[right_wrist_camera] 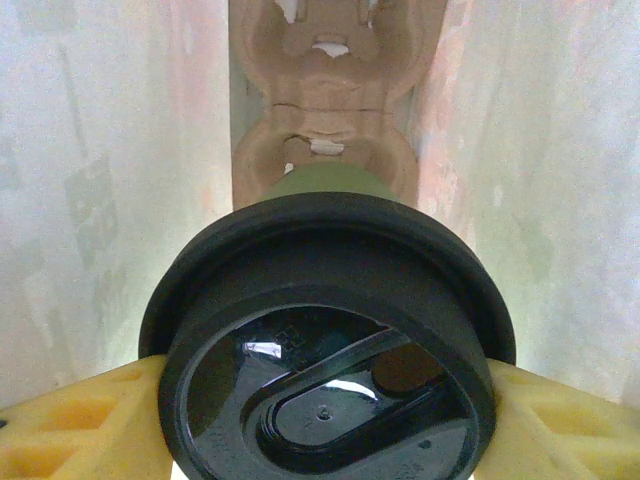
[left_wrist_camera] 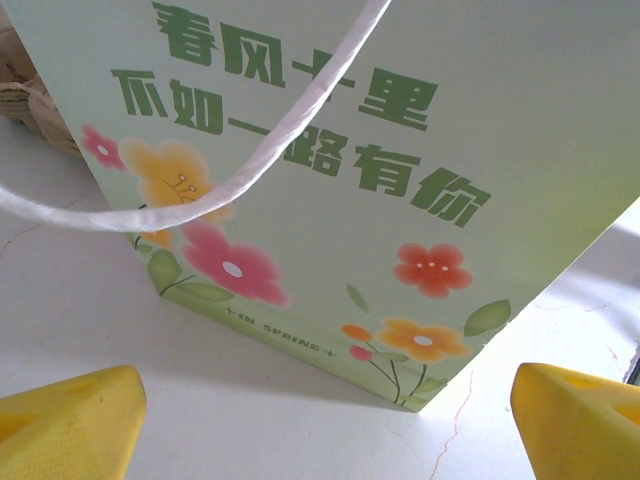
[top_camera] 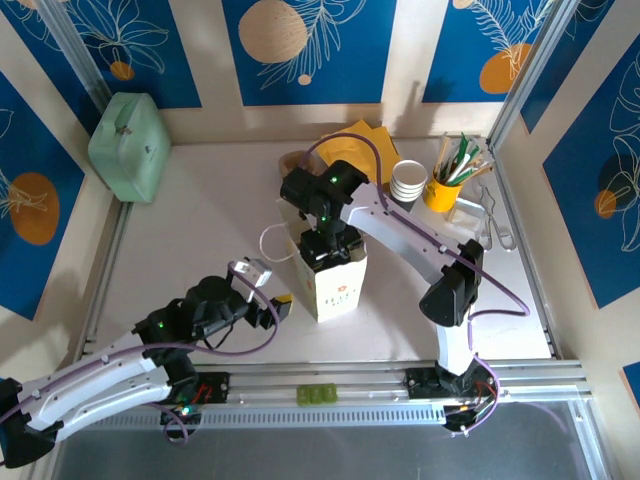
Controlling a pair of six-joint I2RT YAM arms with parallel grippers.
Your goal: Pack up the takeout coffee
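the right arm rises from its base at the near-right edge of the worktop (top_camera: 200, 200), folds at the elbow and reaches back to the middle. there its wrist points straight down into the open top of the paper bag (top_camera: 340, 288), which stands upright a little nearer the near edge. the right hand (right_wrist_camera: 320, 425) is inside the bag, its yellow fingers (right_wrist_camera: 70, 420) pinching the takeout coffee (right_wrist_camera: 325, 370) from both sides by the black lid. the cup hangs upright between the bag's pale walls, over a brown cardboard cup tray (right_wrist_camera: 325, 110) at the bottom; whether cup and tray touch, i cannot tell.

the left arm lies low from the near-left corner, stretched toward the bag's flowered face. the left hand (left_wrist_camera: 330, 420) is spread wide and holds nothing, just short of the bag, below its white handle (left_wrist_camera: 260, 165).
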